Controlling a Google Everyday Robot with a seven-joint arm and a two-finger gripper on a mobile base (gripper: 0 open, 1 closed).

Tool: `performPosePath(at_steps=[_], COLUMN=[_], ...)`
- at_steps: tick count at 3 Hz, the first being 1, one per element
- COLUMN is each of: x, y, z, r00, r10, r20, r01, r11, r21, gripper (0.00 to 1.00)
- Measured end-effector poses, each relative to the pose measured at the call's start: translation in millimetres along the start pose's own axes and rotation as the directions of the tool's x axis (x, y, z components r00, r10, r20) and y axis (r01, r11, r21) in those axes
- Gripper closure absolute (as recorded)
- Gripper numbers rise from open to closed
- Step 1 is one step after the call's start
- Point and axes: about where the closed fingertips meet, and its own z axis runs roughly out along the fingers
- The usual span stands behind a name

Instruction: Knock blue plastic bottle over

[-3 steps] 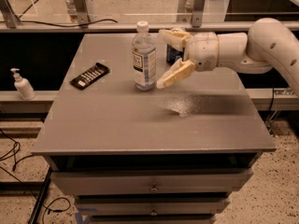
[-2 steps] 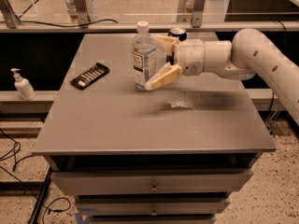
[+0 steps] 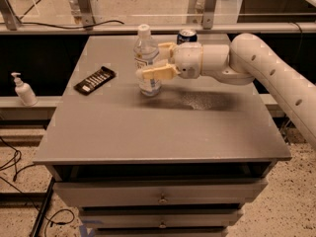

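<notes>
The blue plastic bottle (image 3: 146, 58), clear with a white cap and a white-and-blue label, stands tilted a little to the left on the grey table top (image 3: 163, 127) toward the back middle. My gripper (image 3: 156, 62) reaches in from the right with its cream fingers spread open, one finger in front of the bottle (image 3: 154, 73) and one behind it. The fingers straddle the bottle's body at label height and look to be touching or nearly touching it.
A dark blue soda can (image 3: 186, 35) stands behind my wrist near the table's back edge. A flat black packet (image 3: 95, 80) lies at the left of the table. A small white pump bottle (image 3: 23, 90) stands on a lower ledge far left. Drawers are below the top.
My gripper has moved left from beside the bottle until its open fingers straddle it. The bottle now tilts a little to the left.
</notes>
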Motion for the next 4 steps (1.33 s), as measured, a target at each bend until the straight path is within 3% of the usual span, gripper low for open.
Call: performPosePath(at_steps=[1, 2, 3, 4], x=[-5, -25, -37, -32], y=[0, 8, 33, 62], z=[-6, -23, -43, -59], r00=[0.997, 0.981, 0.918, 0.794], r10=[0.057, 0.098, 0.059, -0.054], r20=[-0.048, -0.169, -0.393, -0.606], r01=[-0.057, -0.101, -0.082, -0.025], r11=[0.9983, 0.9949, 0.9956, 0.9923], r21=[0.01, -0.004, -0.044, -0.121], gripper=[0.64, 0.88, 1.0, 1.0])
